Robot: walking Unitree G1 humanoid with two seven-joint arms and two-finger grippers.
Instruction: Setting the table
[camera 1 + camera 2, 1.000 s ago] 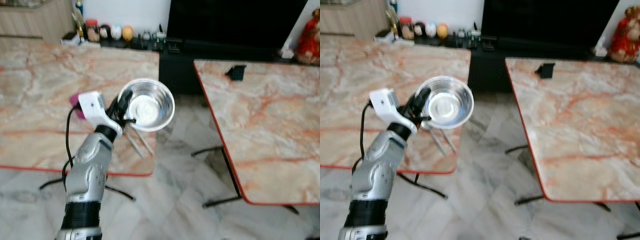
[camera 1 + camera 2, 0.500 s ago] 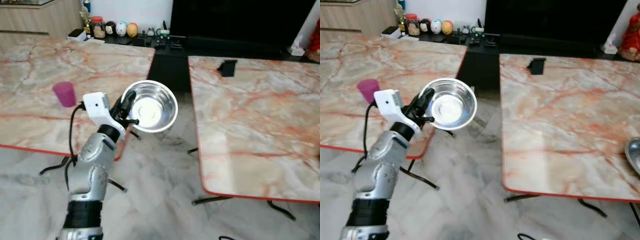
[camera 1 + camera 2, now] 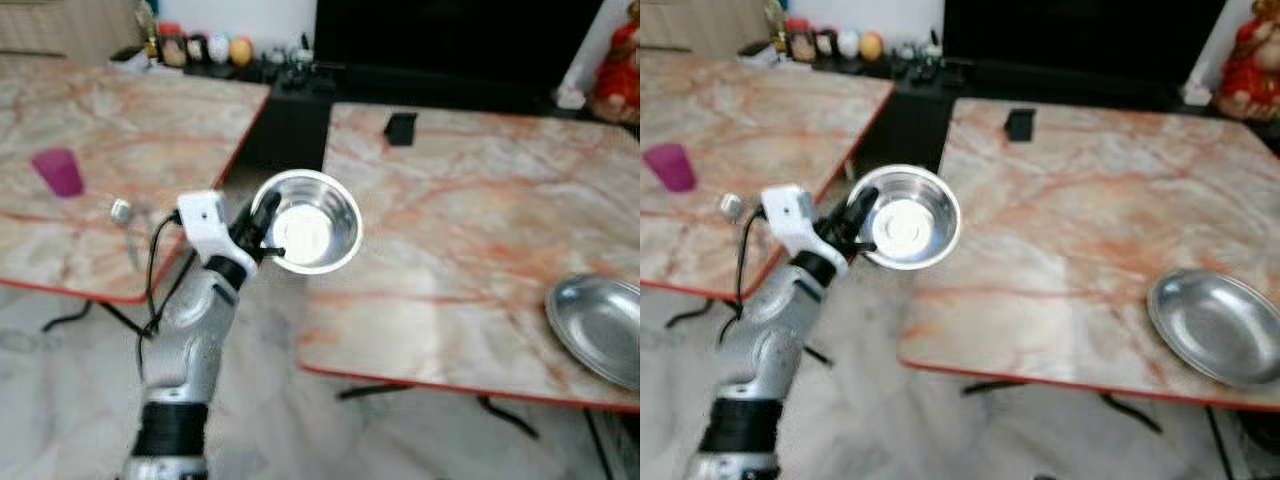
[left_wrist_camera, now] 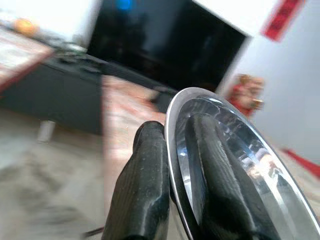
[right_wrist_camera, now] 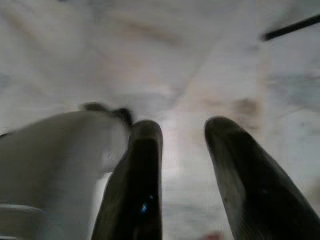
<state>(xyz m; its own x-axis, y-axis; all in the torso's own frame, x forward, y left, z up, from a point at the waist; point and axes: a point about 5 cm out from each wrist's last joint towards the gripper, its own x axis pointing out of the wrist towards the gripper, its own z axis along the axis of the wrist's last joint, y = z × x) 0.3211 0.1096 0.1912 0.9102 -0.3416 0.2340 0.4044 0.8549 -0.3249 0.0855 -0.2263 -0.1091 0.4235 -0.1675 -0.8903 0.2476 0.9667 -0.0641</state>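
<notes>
left gripper (image 3: 268, 232): pinches the steel bowl (image 3: 310, 222) by its rim, carrying it level
right gripper (image 5: 182, 165): fingers parted, holding nothing
table (image 3: 470, 200): likely destination, plate (image 3: 600, 328) already set

My left arm (image 3: 190, 345): silver rounded shell, glossy, black ribbed collar band near base. White boxy wrist housing (image 3: 203, 221) on top, black joint beneath it. Thin black cable (image 3: 153, 285) loops from housing down along forearm. Left gripper (image 4: 175, 175): two long black fingers, matte, faintly textured, rounded tips. Right gripper (image 5: 182, 150): same black fingers, smooth, tapered.
</notes>
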